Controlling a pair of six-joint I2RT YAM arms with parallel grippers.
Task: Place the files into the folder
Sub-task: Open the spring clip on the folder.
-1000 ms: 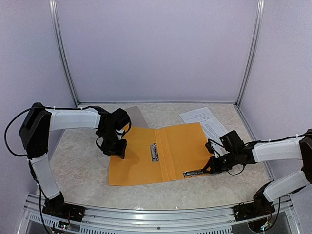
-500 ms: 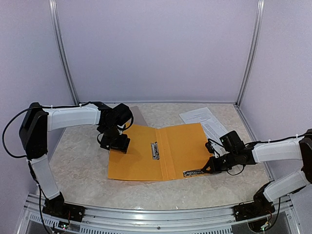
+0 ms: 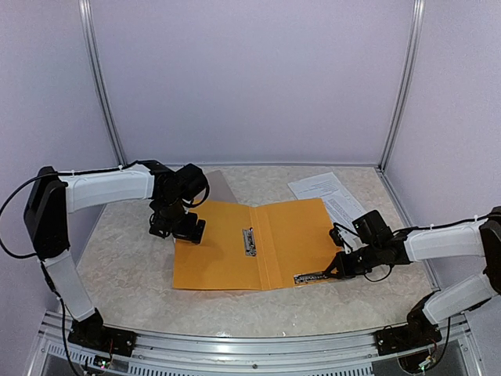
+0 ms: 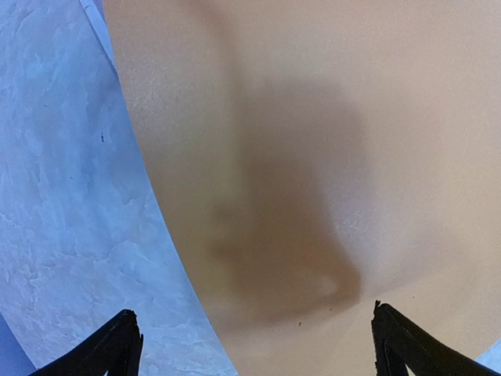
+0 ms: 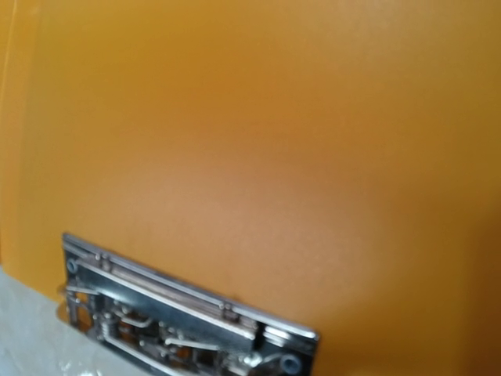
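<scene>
Perhaps a grey sheet (image 3: 220, 186) lies beyond folder (image 3: 270, 249).

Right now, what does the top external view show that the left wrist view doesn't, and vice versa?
Top external only: the whole open folder with two metal clips, the papers by its far right corner, and the right tool at the near-right clip. Left wrist only: the left tool seen close, fingertips spread wide with nothing between them. Both: the folder's left flap, the table, the left tool.
</scene>
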